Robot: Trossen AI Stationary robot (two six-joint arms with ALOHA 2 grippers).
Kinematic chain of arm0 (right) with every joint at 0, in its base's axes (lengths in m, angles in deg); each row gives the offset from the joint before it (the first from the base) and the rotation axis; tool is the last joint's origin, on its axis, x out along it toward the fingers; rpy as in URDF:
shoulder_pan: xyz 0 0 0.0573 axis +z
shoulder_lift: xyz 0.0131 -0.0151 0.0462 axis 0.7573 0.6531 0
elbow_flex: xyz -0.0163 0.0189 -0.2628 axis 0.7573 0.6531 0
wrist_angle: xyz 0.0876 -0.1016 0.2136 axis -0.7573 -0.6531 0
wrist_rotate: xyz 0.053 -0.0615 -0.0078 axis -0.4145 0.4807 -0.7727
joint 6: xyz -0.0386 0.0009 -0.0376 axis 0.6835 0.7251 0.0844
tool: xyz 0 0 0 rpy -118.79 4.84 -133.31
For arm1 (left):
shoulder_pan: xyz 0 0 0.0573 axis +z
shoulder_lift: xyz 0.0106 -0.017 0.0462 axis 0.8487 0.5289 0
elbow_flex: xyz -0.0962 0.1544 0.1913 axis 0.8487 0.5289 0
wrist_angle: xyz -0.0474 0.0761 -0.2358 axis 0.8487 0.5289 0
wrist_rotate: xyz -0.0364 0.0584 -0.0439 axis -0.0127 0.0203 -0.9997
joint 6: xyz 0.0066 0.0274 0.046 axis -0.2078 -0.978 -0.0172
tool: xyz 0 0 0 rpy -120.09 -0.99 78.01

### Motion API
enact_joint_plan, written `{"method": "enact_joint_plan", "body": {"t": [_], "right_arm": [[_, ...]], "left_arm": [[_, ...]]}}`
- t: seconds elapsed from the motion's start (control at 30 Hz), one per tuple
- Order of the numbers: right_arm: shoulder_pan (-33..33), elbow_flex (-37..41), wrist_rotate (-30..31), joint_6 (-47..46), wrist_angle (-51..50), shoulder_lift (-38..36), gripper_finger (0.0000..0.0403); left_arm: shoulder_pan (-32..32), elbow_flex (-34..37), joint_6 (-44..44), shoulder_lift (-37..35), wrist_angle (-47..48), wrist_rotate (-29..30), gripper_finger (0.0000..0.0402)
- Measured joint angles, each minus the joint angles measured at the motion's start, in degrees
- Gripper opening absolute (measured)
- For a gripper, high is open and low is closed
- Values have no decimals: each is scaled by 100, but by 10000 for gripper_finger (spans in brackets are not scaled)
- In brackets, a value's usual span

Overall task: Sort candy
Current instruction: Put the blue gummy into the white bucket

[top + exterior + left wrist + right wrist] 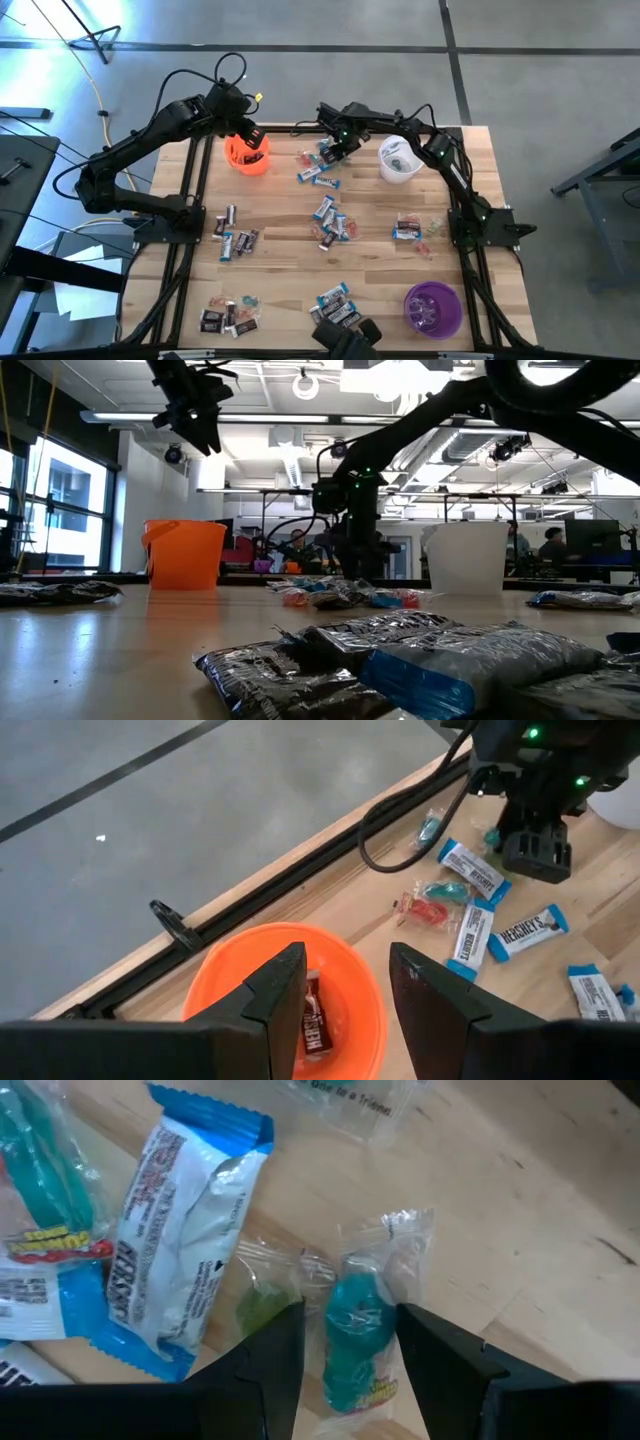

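My left gripper (345, 982) hangs open above the orange cup (246, 155) at the table's far left. Dark brown candy (315, 1020) lies inside the cup. My right gripper (350, 1316) points down, open, low over a cluster of candy (318, 165) near the far edge. Its fingers stand on either side of a teal candy in a clear wrapper (358, 1335), which lies flat on the wood. I see no touch between fingers and wrapper. A blue-and-white candy (185, 1250) lies right beside it.
A white cup (398, 160) stands just right of my right gripper, and a purple cup (432, 308) stands at the near right. More candy lies in heaps at the middle (328, 220), left (235, 240), near left (230, 315), near middle (338, 303) and right (410, 228).
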Motion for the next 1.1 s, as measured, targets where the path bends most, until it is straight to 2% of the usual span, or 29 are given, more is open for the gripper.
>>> {"method": "enact_joint_plan", "body": {"t": [0.17, 0.4, 0.47, 0.8, 1.1], "right_arm": [[4, 0, 17, 102, -11, 2, 138], [-1, -1, 17, 254, -76, -1, 28], [0, -4, 14, 256, -133, -6, 9], [31, -2, -61, 392, -578, -72, 6], [139, 0, -127, 403, -601, -594, 1]], "left_arm": [[0, 0, 1, 0, 0, 0, 133], [0, 0, 4, 0, 0, 0, 133], [-2, 0, 6, -2, 0, -2, 133], [-2, 0, 27, -4, 2, -22, 133], [-9, 0, 103, -4, 7, -44, 133]]}}
